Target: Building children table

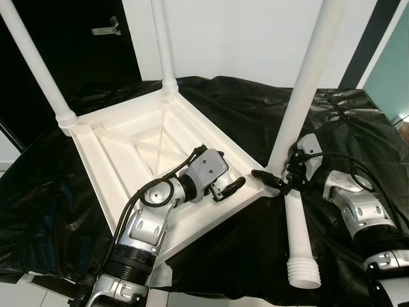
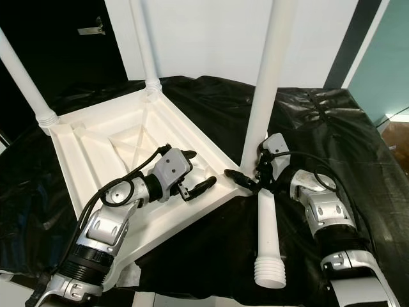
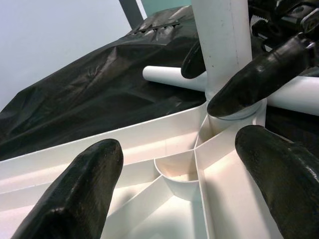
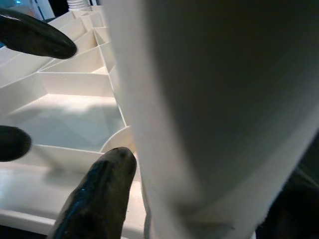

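Loose white leg [image 1: 298, 236] lies nearest, flat on the black sheet [image 1: 358, 121], threaded end [image 1: 304, 272] toward the camera, its far end running up past the corner of the table.

White plastic tabletop [image 1: 108, 147] sits upside down on the sheet-covered worktop, ribbed underside up. Three legs stand in corner sockets: back-left leg [image 1: 38, 64], rear leg [image 1: 163, 45], near-right leg [image 1: 307, 83].

Left gripper [image 1: 229, 190] reaches in over the ribbed underside beside the near-right corner. Fingers spread, nothing between them; in the left wrist view both fingertips [image 3: 79, 191] hover above the ribs, pointed at the socket.

Right gripper [image 1: 276, 182] is at the base of the near-right leg, just above the socket. Its fingers sit either side of the leg; one fingertip [image 4: 102, 191] lies against the leg's foot in the right wrist view. The opposite finger is mostly hidden behind the leg; the grip is still open around it, and contact on that side is not certain.

Dark door [image 1: 70, 38] with metal handle [image 1: 105, 28] behind, white wall [image 1: 236, 38] beside it.
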Available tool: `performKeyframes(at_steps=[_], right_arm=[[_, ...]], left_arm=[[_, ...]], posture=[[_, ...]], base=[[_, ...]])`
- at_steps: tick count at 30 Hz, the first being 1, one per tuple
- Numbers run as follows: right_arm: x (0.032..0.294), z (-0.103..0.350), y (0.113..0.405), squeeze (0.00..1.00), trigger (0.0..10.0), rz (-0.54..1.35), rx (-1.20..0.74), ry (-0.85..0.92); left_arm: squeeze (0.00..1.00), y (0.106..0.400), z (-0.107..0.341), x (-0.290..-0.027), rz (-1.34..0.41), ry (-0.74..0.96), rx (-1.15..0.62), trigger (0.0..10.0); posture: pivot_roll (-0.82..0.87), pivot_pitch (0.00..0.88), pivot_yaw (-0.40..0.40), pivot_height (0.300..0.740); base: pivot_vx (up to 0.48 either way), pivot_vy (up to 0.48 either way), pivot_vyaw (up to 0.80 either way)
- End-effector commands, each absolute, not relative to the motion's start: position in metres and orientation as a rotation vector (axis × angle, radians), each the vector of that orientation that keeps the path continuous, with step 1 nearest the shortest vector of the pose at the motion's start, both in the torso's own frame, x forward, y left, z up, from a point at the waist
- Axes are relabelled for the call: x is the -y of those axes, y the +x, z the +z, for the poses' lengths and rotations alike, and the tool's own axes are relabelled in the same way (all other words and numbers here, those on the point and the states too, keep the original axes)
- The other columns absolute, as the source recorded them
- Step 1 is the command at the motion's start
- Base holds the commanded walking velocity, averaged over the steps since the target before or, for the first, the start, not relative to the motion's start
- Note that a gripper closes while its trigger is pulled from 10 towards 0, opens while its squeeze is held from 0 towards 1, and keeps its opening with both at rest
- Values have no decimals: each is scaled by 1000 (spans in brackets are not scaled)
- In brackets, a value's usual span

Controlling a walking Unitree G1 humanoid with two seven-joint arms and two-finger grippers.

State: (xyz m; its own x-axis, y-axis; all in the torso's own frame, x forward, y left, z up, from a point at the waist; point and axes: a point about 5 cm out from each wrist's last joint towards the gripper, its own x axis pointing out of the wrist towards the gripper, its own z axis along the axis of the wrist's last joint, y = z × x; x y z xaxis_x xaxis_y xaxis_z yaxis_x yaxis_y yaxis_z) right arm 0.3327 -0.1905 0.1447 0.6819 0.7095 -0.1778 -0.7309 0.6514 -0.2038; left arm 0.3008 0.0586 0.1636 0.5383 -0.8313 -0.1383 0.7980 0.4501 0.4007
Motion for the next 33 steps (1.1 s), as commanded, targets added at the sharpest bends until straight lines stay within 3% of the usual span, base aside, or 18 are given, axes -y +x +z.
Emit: performKeyframes(at_steps=[1,13,14,15,16,23,33], right_arm=[[186,140,333,0,0,846,-104,-282],[200,125,330,0,0,788,-148,-261],[201,125,330,0,9216,752,-138,-254],[201,125,330,0,9216,752,-138,-254],[200,125,330,0,10000,725,-131,-244],[197,121,329,0,10000,560,-111,-256],[178,108,316,0,10000,98,-98,-153]], left_arm=[[0,306,165,-61,-904,438,93,10000],[0,304,163,-61,-907,435,92,10000],[0,303,163,-60,-910,434,93,10000],[0,303,163,-60,-910,434,93,10000],[0,303,163,-60,-913,434,93,10000],[0,302,162,-59,-923,435,90,10000],[0,301,162,-59,-943,440,84,10000]], posture=[[-14,0,-12,740],[-31,0,-15,740],[-33,0,-16,740],[-33,0,-16,740],[-34,0,-15,740],[-36,0,-6,740],[-45,0,11,740]], base=[[0,0,0],[0,0,0],[0,0,0],[0,0,0],[0,0,0],[0,0,0],[0,0,0]])
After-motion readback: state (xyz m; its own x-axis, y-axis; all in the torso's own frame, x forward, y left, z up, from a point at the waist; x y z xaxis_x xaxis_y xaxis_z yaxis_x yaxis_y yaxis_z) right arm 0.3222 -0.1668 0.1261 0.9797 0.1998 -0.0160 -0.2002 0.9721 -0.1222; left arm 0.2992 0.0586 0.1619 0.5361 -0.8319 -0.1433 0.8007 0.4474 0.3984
